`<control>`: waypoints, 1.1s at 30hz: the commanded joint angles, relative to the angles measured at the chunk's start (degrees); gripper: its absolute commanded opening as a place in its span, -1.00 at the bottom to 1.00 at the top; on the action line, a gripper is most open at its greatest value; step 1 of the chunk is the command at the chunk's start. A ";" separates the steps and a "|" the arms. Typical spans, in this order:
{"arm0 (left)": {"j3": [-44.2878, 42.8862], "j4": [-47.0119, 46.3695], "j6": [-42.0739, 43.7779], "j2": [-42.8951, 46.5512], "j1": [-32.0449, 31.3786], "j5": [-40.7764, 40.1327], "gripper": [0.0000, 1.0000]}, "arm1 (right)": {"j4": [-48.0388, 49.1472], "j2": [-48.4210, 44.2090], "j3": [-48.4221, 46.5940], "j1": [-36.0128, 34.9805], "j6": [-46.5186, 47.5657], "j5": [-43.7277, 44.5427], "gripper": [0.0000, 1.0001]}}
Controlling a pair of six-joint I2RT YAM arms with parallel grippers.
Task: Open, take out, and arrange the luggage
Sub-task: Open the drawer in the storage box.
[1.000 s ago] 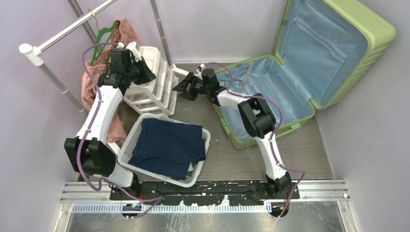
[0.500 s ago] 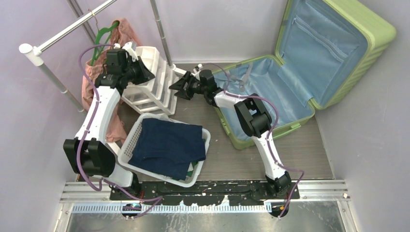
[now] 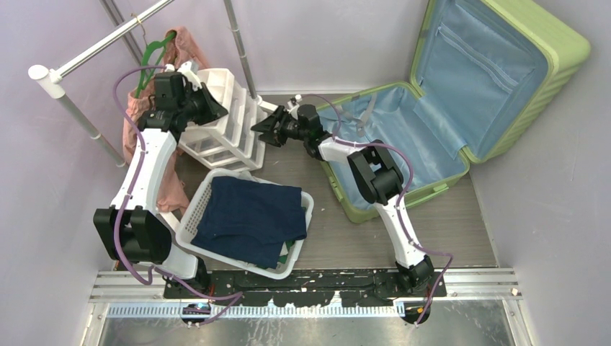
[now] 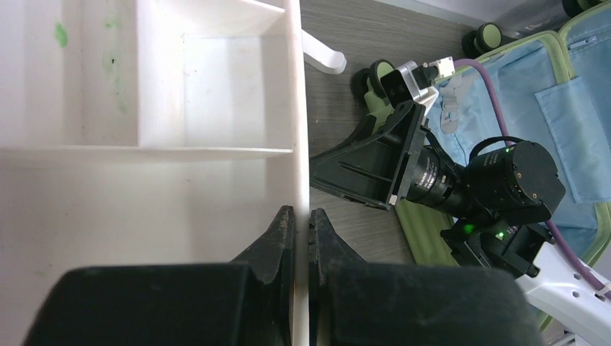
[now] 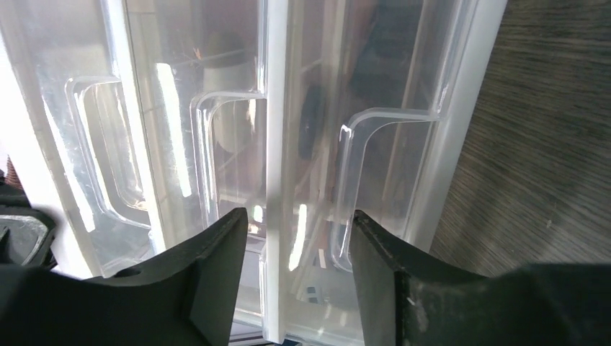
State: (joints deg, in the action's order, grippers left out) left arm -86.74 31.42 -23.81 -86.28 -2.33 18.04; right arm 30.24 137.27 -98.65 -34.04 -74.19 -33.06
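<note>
Right gripper (image 3: 263,128) crept left, jaws apart astride the drawer unit (image 3: 229,126) front. I saw left gripper (image 4: 301,216) clamped on its wall. Open luggage (image 3: 432,148) lay just to the right of the right gripper.

Seen from above, the light is soft and even, falling from overhead, with only faint shadows under my arms, and the metal strip (image 3: 302,328) at the near edge gives dull, patchy reflections. That view is sharp throughout, and the blue lining of the luggage (image 3: 490,72) is clearly lit. In my left wrist view the white drawer unit (image 4: 144,144) nearly washes out, while my left fingers (image 4: 277,238) are dark and out of focus. In my right wrist view, glare streaks run down the clear drawer fronts (image 5: 173,144), the far left burns white, and my right fingers (image 5: 216,274) are blurred black shapes.
</note>
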 commanded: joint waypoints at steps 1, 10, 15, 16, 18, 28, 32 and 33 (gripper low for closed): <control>-0.34 -3.52 0.49 1.18 -0.75 4.85 -1.00 | 12.02 -4.56 1.19 0.65 -3.06 -1.82 0.11; 1.32 -1.06 4.57 -0.59 -1.75 2.16 -1.00 | 13.95 -7.90 4.09 3.30 -4.24 -2.83 0.04; 1.31 0.07 6.38 -1.38 -2.76 0.50 -1.00 | 15.28 -9.69 5.88 4.38 -5.65 -3.12 0.00; 1.35 0.13 6.59 -1.43 -2.94 0.24 -1.00 | 15.45 -10.07 6.18 4.71 -5.77 -3.17 0.00; 1.37 0.23 7.06 -1.62 -3.02 -0.27 -1.00 | 15.48 -10.82 6.72 5.15 -5.79 -3.52 -0.01; 1.40 0.45 8.72 -2.67 -3.21 -1.75 -1.00 | 15.29 -13.23 8.42 6.99 -6.13 -4.73 -0.02; 0.78 0.94 9.59 -3.12 -3.46 -2.42 -1.00 | 14.68 -14.30 8.85 7.89 -6.42 -5.40 -0.04; 0.41 1.19 10.00 -3.30 -3.58 -2.81 -1.00 | 13.40 -14.74 8.89 8.12 -5.73 -5.65 -0.06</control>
State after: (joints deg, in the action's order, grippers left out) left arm -86.56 28.45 -19.51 -86.89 -4.82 16.91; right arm 36.84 131.59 -88.97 -27.79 -78.00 -37.87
